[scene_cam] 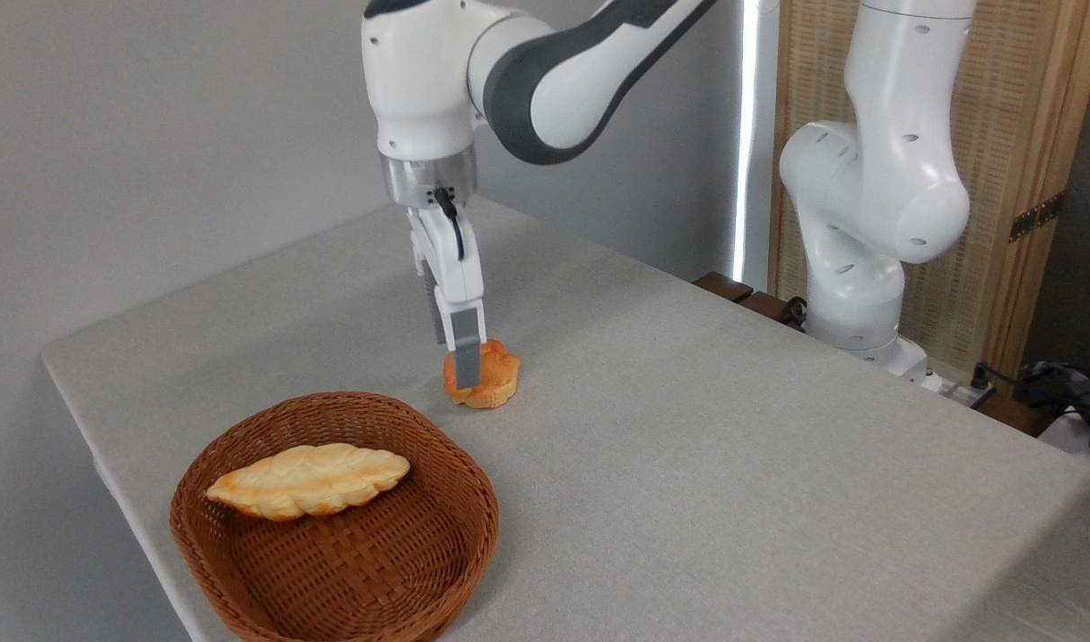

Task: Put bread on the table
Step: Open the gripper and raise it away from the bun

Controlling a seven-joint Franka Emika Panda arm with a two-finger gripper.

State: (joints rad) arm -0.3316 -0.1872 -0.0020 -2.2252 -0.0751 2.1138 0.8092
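Bread sat on the table, just beyond the basket. Your gripper was open and not holding it; only lifting away was left.

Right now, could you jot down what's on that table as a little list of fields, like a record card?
bread: small orange-golden bun, lying on the table just beyond the basket
table: grey-beige cloth top
basket: brown wicker, near the front left corner
loaf: pale braided oval, lying inside the basket
gripper: pointing down at the bun's near side; one grey finger shows in front of the bun
grip state: open, not holding the bun
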